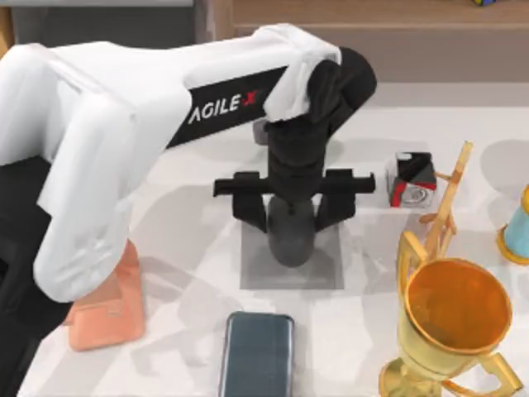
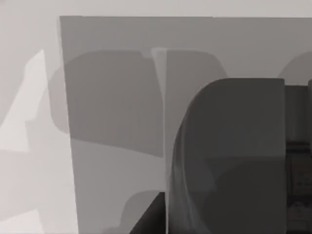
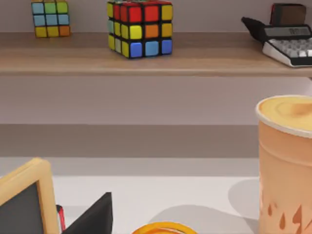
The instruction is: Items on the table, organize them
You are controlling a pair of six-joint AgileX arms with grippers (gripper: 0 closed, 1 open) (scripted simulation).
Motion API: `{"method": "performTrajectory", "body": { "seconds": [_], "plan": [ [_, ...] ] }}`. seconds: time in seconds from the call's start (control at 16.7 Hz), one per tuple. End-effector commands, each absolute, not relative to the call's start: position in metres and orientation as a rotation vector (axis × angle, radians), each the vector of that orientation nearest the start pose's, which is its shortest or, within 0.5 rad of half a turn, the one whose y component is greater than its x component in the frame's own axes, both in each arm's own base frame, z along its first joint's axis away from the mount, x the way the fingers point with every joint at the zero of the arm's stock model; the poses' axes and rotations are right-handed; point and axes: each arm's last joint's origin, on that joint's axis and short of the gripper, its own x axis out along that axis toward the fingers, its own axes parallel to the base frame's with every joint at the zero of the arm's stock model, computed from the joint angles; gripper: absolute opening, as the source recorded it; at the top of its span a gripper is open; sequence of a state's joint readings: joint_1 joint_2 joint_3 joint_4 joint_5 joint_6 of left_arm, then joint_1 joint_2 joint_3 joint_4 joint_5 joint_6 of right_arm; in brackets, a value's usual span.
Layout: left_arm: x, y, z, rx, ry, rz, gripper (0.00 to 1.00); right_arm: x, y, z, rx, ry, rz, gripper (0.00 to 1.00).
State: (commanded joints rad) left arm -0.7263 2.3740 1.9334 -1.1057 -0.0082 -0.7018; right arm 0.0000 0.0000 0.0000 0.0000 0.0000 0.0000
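My left gripper (image 1: 291, 217) hangs over the middle of the white table (image 1: 190, 248), shut on the black oval mouse (image 1: 291, 236). The mouse is gripped by its sides above a grey square mat (image 1: 331, 269). In the left wrist view the mouse (image 2: 234, 156) looms dark and close, with the mat (image 2: 112, 97) beneath it. The slim dark smartphone (image 1: 257, 354) lies flat near the table's front edge, just in front of the mat. A dark part of my right gripper (image 3: 92, 217) shows in the right wrist view, parked off to the right.
A gold trophy (image 1: 455, 322) stands front right, with a small wooden easel (image 1: 446, 207) and a black, white and red cube (image 1: 411, 180) behind it. A salmon-pink object (image 1: 111, 306) lies front left. A tan cup (image 3: 287, 161) stands close to the right wrist camera.
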Motion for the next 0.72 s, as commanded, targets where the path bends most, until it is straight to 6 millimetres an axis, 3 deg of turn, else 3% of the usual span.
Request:
{"method": "performTrajectory", "body": {
  "seconds": [0.72],
  "plan": [
    [0.3518, -0.3048, 0.134, 0.005, 1.544, -0.015, 0.9, 0.1057, -0.0012, 0.16, 0.0, 0.0, 0.0, 1.0]
  ]
}}
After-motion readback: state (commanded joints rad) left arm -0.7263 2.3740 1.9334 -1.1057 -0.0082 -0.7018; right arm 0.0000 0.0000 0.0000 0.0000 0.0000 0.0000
